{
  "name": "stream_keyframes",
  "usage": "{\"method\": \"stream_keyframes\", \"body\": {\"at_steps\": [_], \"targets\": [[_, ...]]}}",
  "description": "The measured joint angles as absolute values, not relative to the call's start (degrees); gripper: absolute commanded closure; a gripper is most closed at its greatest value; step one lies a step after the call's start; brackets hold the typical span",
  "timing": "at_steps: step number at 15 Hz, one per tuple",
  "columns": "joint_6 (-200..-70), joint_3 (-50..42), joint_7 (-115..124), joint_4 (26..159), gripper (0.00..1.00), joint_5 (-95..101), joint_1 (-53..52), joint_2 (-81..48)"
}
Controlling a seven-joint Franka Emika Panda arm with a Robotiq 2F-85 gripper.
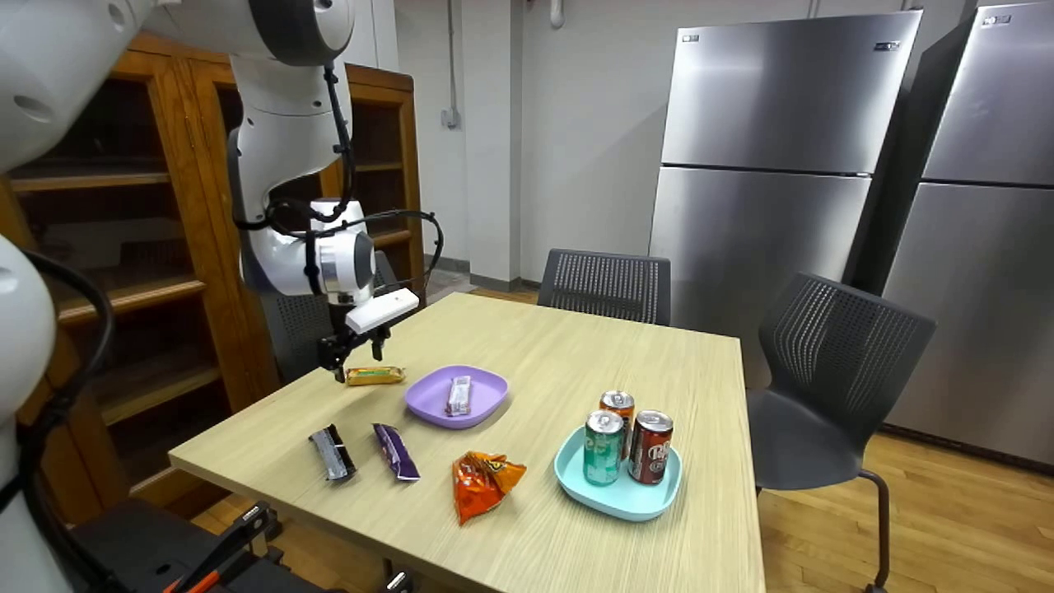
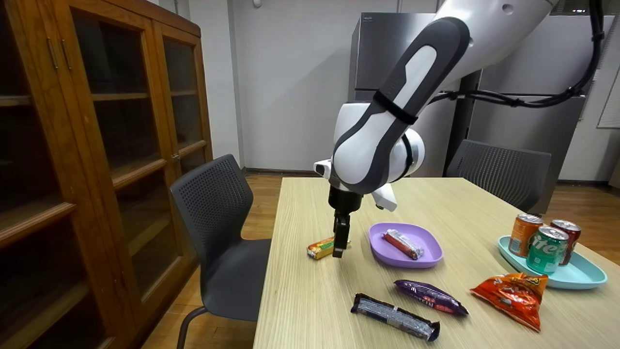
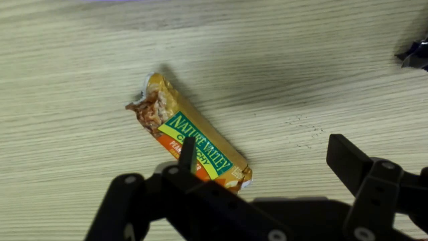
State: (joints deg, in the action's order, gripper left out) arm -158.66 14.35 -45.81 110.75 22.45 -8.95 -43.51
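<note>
My gripper (image 3: 262, 144) is open and empty, with its two black fingers wide apart. It hangs above the table over a gold Nature Valley bar (image 3: 209, 147), which lies flat and diagonal. In the wrist view the left finger overlaps the bar and the right finger is over bare wood. The gripper also shows in both exterior views (image 1: 359, 364) (image 2: 339, 248), close to the bar (image 1: 375, 376) (image 2: 318, 249); contact cannot be told. A purple plate (image 1: 491, 405) (image 2: 430, 245) beside it holds a red and clear-wrapped bar (image 1: 459, 395) (image 2: 402, 243).
Nearer the cameras lie a black-and-silver wrapped bar (image 1: 333, 453) (image 2: 395, 317), a purple wrapped bar (image 1: 396, 453) and an orange snack bag (image 1: 479, 486). A teal tray (image 1: 630, 506) holds a green can (image 1: 603, 451), a dark red can (image 1: 650, 449) and an orange can (image 1: 617, 402). Chairs surround the table.
</note>
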Motion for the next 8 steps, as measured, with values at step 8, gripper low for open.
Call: {"method": "stream_keyframes", "body": {"at_steps": [8], "targets": [[-153.62, 14.34, -53.85, 99.66, 0.0, 22.47, -10.58, -51.05]]}}
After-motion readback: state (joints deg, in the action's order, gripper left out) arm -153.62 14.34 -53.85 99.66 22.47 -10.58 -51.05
